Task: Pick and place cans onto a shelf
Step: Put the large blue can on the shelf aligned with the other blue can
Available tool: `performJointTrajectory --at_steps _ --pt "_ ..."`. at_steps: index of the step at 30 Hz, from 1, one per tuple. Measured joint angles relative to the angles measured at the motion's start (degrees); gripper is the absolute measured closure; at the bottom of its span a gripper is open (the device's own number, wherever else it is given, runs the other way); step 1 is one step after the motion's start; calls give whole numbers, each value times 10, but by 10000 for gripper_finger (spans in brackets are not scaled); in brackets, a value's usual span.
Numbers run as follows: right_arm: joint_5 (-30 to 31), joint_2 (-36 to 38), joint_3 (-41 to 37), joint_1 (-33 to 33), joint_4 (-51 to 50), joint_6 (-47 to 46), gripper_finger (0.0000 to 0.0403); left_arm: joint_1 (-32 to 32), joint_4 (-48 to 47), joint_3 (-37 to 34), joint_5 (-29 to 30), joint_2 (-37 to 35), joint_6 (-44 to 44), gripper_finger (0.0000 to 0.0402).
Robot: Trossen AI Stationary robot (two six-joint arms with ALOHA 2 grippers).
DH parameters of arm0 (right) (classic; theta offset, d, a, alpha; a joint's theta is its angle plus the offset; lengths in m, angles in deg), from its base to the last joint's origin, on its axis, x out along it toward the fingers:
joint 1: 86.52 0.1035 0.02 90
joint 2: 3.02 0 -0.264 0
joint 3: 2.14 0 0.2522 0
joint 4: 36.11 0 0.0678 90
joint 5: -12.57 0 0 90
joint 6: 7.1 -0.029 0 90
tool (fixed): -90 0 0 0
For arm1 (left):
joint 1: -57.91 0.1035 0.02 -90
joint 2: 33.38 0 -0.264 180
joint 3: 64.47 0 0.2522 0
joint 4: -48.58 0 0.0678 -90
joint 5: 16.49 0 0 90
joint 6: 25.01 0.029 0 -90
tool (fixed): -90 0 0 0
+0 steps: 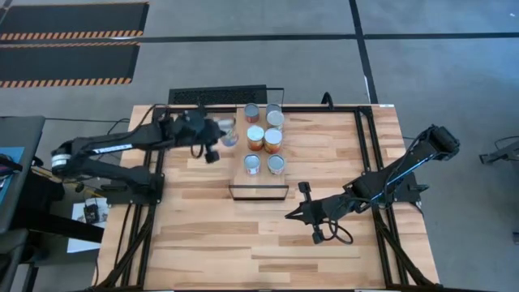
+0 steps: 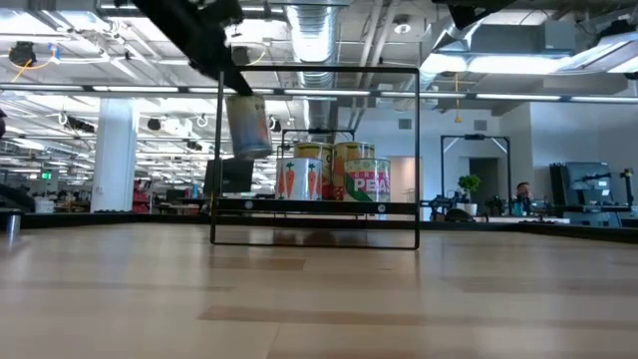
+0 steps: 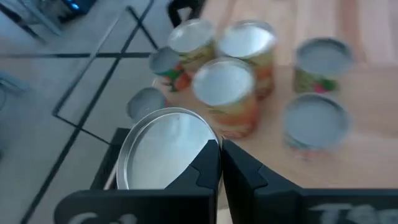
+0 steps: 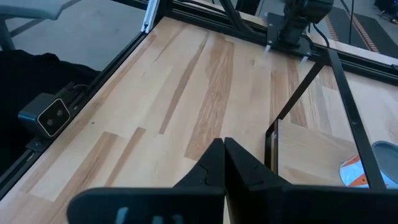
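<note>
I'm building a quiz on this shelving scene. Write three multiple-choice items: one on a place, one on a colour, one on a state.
1. Where is the right claw?
A inside the shelf frame
B over bare tabletop near the shelf's end
C off the table

2. What colour is the shelf frame?
A white
B red
C black

3. The can in the left claw is:
A lifted and tilted
B standing on the shelf
C lying on the tabletop

B: the high view shows it over wood, apart from the shelf.
C: thin black edging surrounds the plank.
A: the low view shows it in the air, leaning.
</note>
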Motion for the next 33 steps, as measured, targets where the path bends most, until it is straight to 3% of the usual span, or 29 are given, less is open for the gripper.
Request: performJointTrajectory --at_steps 4,8,17,33 --pt "0 0 0 0 0 1 390 86 64 -17 -65 30 6 401" --pt "0 0 0 0 0 7 390 120 81 -18 -117 75 6 401" --pt "0 0 0 -1 2 10 390 122 170 -18 -123 161 10 401" --pt "0 0 0 -1 2 10 390 124 208 -17 -128 196 20 401"
